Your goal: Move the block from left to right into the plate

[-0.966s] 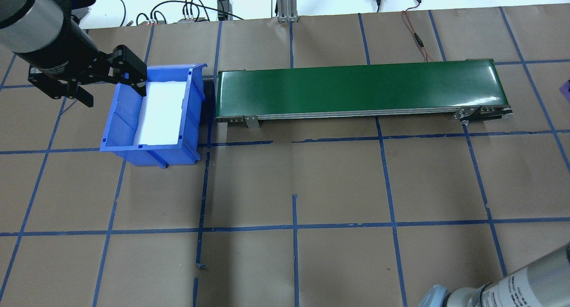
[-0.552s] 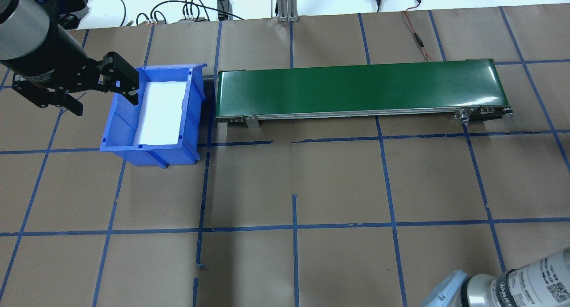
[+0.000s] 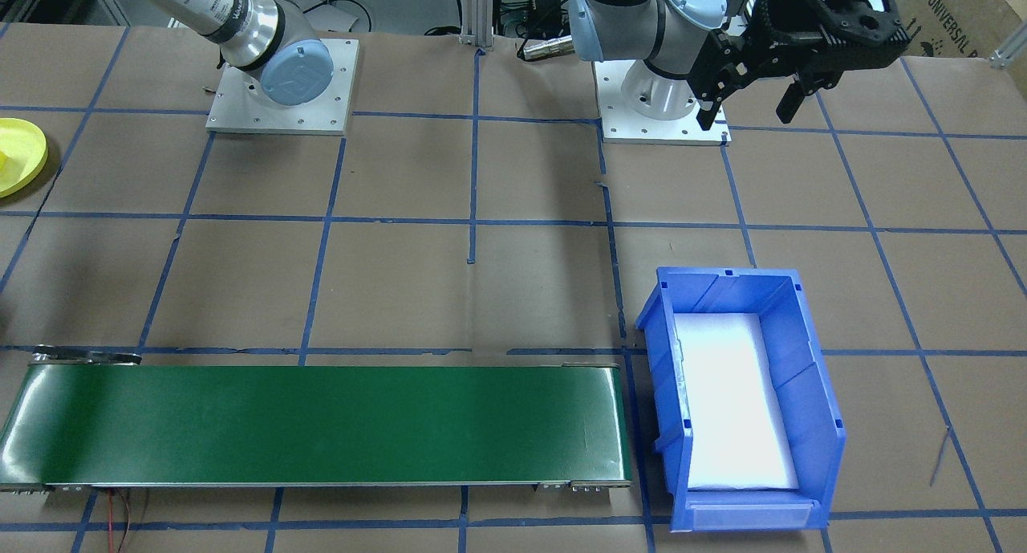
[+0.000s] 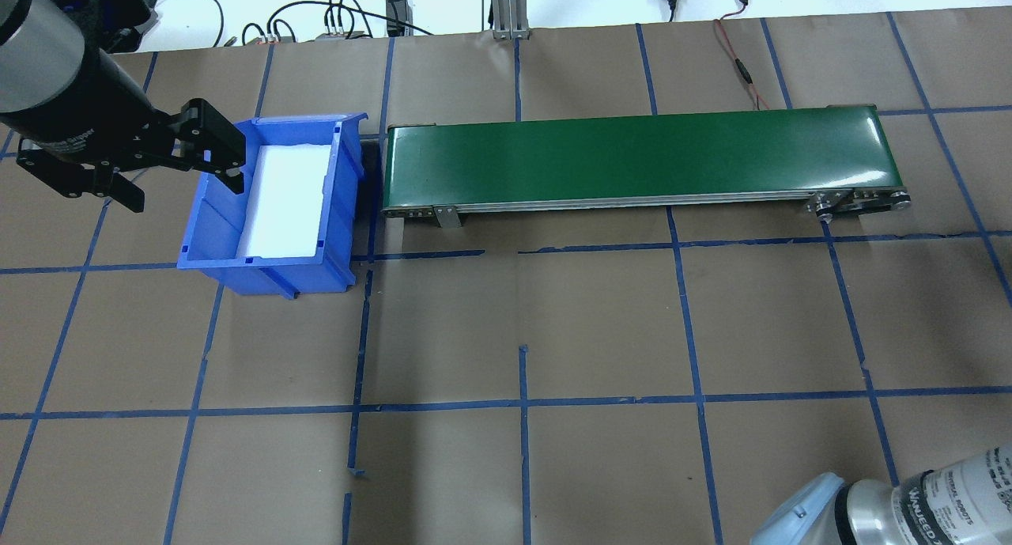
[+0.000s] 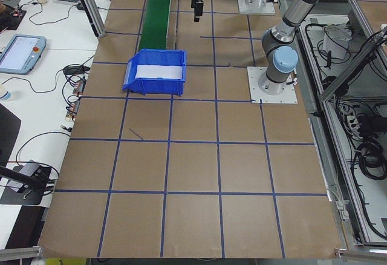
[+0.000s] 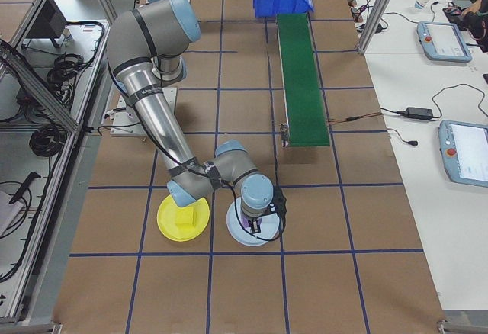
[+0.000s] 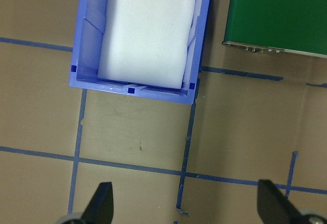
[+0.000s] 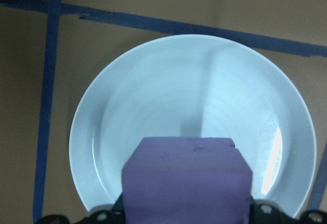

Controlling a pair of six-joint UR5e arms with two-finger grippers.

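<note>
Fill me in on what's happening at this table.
The right gripper has let go of a purple block on a pale blue plate. Beside it, the yellow plate already carries a yellow block. The left gripper hangs open and empty next to the blue bin, and the green conveyor is bare.

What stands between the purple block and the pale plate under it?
Nothing visible: the purple block stands on the pale plate, let go by the open gripper. The yellow plate beside it already holds a yellow block.
</note>
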